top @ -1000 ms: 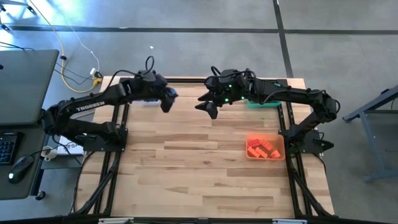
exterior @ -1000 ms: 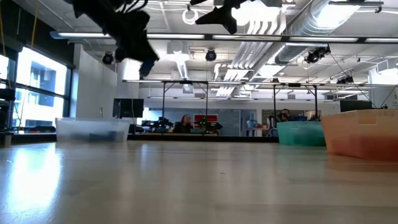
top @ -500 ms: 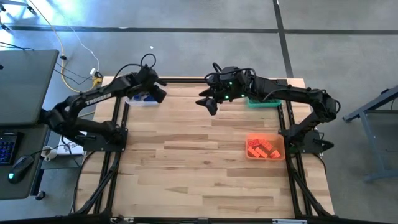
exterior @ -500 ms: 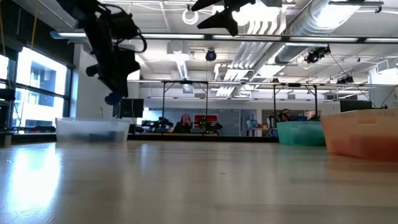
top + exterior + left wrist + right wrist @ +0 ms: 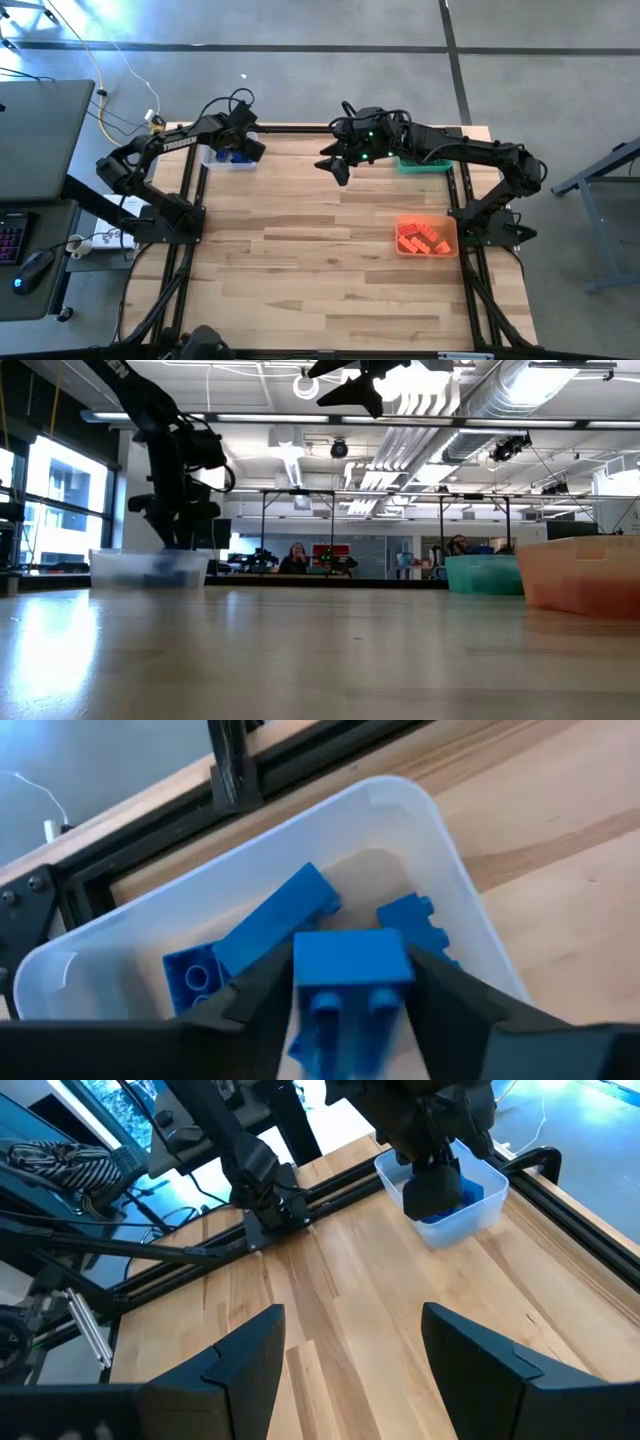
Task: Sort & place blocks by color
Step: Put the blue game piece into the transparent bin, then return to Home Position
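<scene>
My left gripper (image 5: 246,150) hangs over the clear bin (image 5: 226,161) at the table's far left corner, opening to let go of a blue block (image 5: 352,965). The low view shows it lowered to the bin's rim (image 5: 150,556). Several more blue blocks (image 5: 270,925) lie on the bin's floor. My right gripper (image 5: 335,168) is open and high above the far middle of the table, holding nothing. Red-orange blocks (image 5: 422,238) lie in the orange bin (image 5: 400,250) at the right. A green bin (image 5: 483,574) stands at the far right; its contents are hidden. My left gripper is releasing the blue block from between its two fingers (image 5: 445,995). It comes from above, pointing down into the clear bin. The block is lifted clear, above the other blue blocks in the bin.
The wooden table top (image 5: 300,260) between the bins is bare. A black frame rail (image 5: 300,760) runs along the far edge just behind the clear bin. A desk with keyboard and mouse (image 5: 30,265) stands off the table's left.
My left gripper has swung from the far middle of the table toward the far left corner and come down over the clear bin, carrying the blue block with it. My right arm has stayed almost still.
</scene>
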Motion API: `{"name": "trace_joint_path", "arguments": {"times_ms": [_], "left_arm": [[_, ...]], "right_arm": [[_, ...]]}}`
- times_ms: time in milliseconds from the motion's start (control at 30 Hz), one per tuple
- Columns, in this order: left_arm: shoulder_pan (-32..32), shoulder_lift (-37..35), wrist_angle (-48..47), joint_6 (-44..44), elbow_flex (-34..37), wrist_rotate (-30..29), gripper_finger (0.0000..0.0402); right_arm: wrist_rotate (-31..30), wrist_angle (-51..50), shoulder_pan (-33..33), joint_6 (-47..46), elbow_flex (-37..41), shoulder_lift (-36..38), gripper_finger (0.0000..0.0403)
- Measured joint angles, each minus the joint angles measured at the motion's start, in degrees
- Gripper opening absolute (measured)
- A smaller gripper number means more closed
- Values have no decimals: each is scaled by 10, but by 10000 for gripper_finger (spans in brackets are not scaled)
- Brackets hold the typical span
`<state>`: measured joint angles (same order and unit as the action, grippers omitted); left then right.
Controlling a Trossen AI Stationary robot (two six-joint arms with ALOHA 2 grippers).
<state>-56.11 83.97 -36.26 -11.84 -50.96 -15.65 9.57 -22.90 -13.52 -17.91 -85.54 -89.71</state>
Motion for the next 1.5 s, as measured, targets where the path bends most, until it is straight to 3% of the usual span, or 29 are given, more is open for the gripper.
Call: {"name": "trace_joint_path", "arguments": {"times_ms": [200, 467, 633, 733, 1100, 1200, 1400, 1500], "left_arm": [[-2, -8, -7, 0, -1, 24, 211], [2, -37, -63, 20, -68, 115, 219], [41, -117, -46, 20, -77, 223, 219], [85, -186, -11, 17, -55, 248, 219], [262, -395, 178, -30, 90, 267, 219], [304, -449, 243, -35, 161, 274, 219], [382, -574, 442, -102, 324, 275, 219], [409, -629, 487, -119, 389, 276, 219]], "right_arm": [[0, 0, 0, 0, 0, 0, 222], [-1, 0, 0, 0, 0, 0, 222], [-1, 0, 0, -39, 0, 0, 223], [3, 0, 1, -41, 0, 0, 223], [-12, 14, 2, -73, 0, 0, 223], [-12, 14, 2, -117, 0, 0, 223], [-17, 25, 6, -118, 0, 0, 223], [-21, 25, 8, -119, 0, 0, 223]]}}
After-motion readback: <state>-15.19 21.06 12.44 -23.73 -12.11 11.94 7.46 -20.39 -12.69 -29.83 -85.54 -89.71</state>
